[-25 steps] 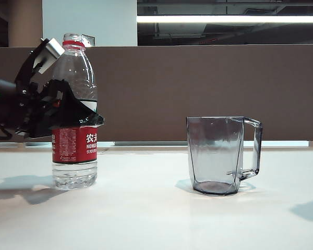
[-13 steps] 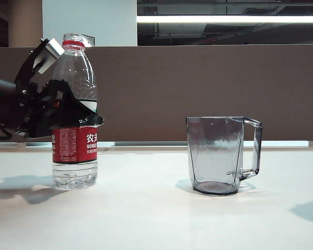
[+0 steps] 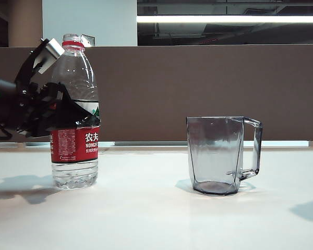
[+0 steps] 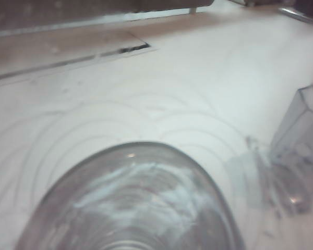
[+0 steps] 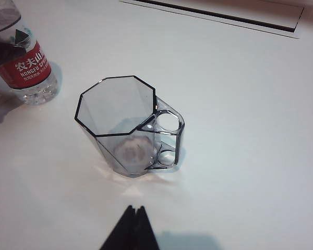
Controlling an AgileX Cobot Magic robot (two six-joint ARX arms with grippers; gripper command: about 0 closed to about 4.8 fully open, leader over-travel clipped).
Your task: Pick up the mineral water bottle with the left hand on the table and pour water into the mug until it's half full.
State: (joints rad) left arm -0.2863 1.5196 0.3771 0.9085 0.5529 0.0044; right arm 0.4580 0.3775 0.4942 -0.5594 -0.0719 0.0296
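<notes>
The tall clear ribbed plastic mineral water bottle (image 3: 75, 112) with a red neck ring and a red-and-white label stands straight up on the left part of the white shiny tabletop (image 3: 146, 219). Its long axis runs up & down, open top pointing at the ceiling. The black left gripper (image 3: 68, 112) comes in from the left edge and sits around the bottle's middle, over the upper part of the label. Its jaws hug both sides of the bottle, but it's hard to tell if they squeeze tight yet. The see-through smoky-grey mug (image 3: 219, 154) with flat sides and a square handle stands upright, well apart to the right of the bottle, handle pointing right, and looks empty. So the bottle likely must go up, then across to the right, then tip. The black right gripper (image 5: 129, 232) hangs over the tabletop near the mug w/ its tips together, holding nothing. The left arm is the one at the bottle.
</notes>
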